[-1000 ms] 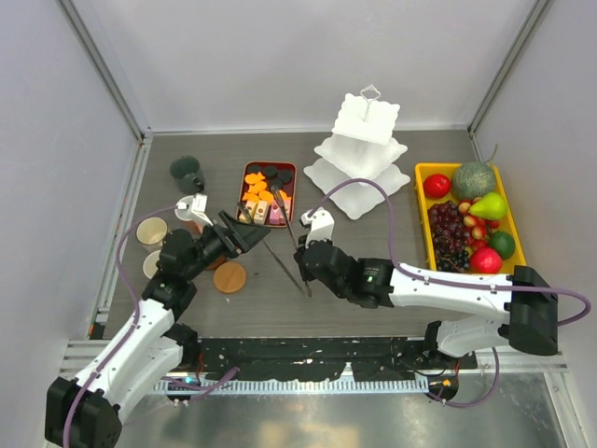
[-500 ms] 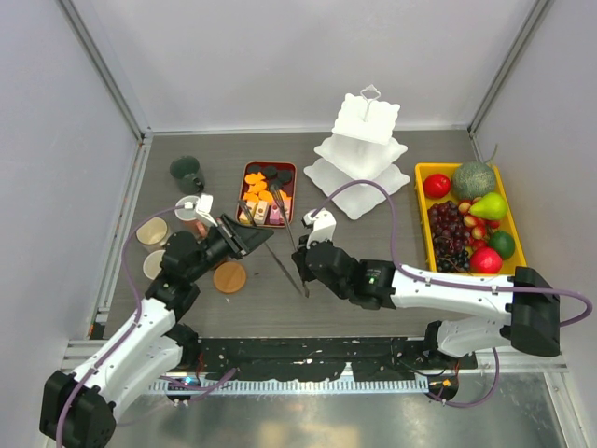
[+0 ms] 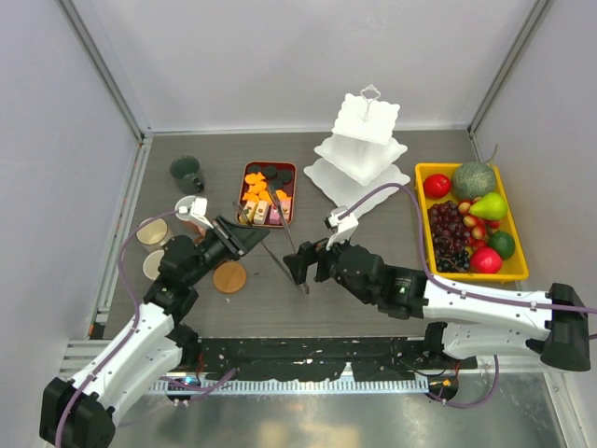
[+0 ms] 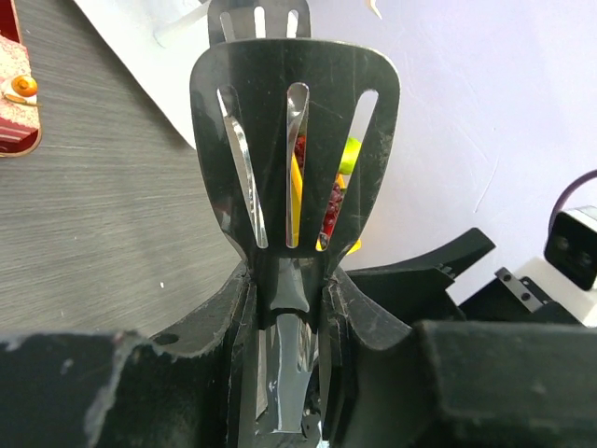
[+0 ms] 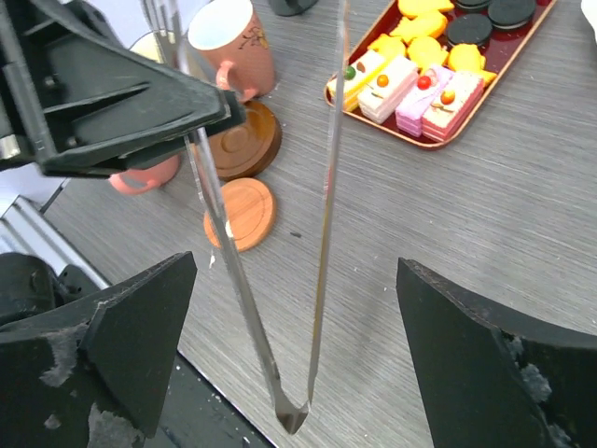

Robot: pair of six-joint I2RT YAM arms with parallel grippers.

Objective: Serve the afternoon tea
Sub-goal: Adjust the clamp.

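Sweets [image 3: 266, 193]: judged small, soft, crushable; pinch lightly across the sides. Lay in dark red tray [image 3: 244, 191], white stand [image 3: 359, 154] at its 2 o'clock. At 6 o'clock, left gripper [image 3: 252, 241] clamped metal tongs [image 3: 285, 269]; at 5, right gripper [image 3: 306, 265] gaped, empty.

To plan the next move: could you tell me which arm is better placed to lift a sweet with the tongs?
Left, probably. The left gripper is shut on the tongs, close to the red tray; the right gripper stands open around their hinge end, gripping nothing.
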